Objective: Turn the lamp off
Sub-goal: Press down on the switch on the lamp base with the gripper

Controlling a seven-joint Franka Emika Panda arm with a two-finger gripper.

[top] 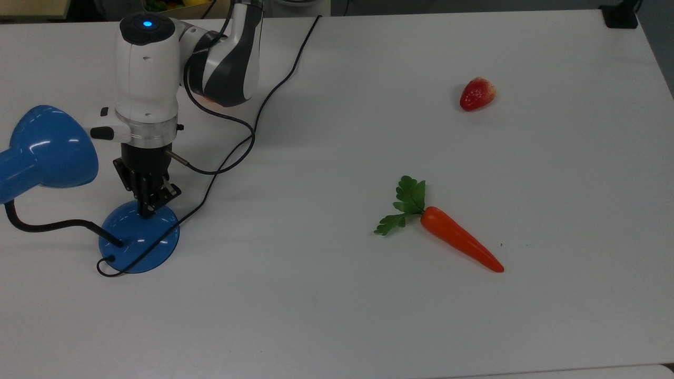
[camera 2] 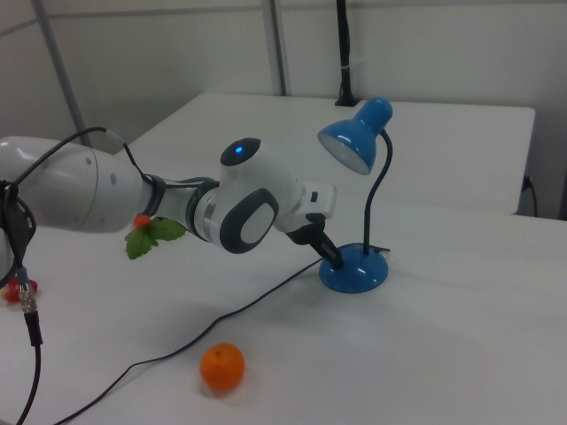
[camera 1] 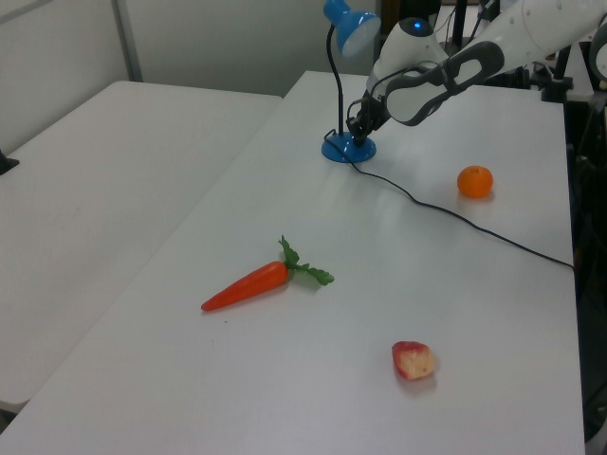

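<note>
On the top view's left side of the white counter (top: 337,316) you see the lamp (top: 138,238), its round blue base flat on the surface and its shade unlit. Your gripper (top: 146,209) points down and its tip touches the top of the base; the jaws look closed together with nothing between them. Near the middle lies a carrot (top: 461,242), a strawberry (top: 477,93) beyond it, and an orange (camera 1: 474,181) beside the black cord (camera 1: 455,216).

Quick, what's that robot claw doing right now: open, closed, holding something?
Gripper: closed, holding nothing, its tip pressed down on the lamp base.
</note>
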